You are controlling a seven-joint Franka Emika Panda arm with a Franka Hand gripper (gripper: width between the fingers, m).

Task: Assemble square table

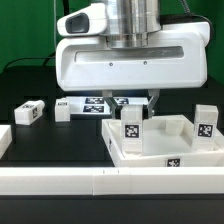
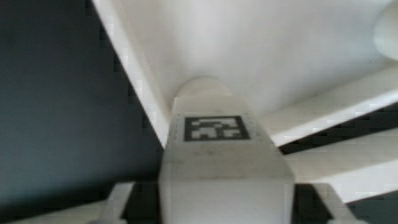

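The white square tabletop [image 1: 172,152] lies at the exterior view's right with its raised rim up. One tagged white leg [image 1: 131,126] stands upright in its left corner. A second leg [image 1: 205,122] stands at its right side. My gripper [image 1: 131,104] hangs straight above the left leg. In the wrist view that leg [image 2: 217,150] runs between my fingers [image 2: 128,200], and the tabletop [image 2: 196,50] lies beyond it. The jaws are closed on the leg, gripping it.
A loose leg [image 1: 28,113] lies on the dark table at the exterior view's left, and another white part [image 1: 3,140] sits at the left edge. The marker board [image 1: 92,105] lies behind my gripper. Long white rails [image 1: 90,182] run along the front.
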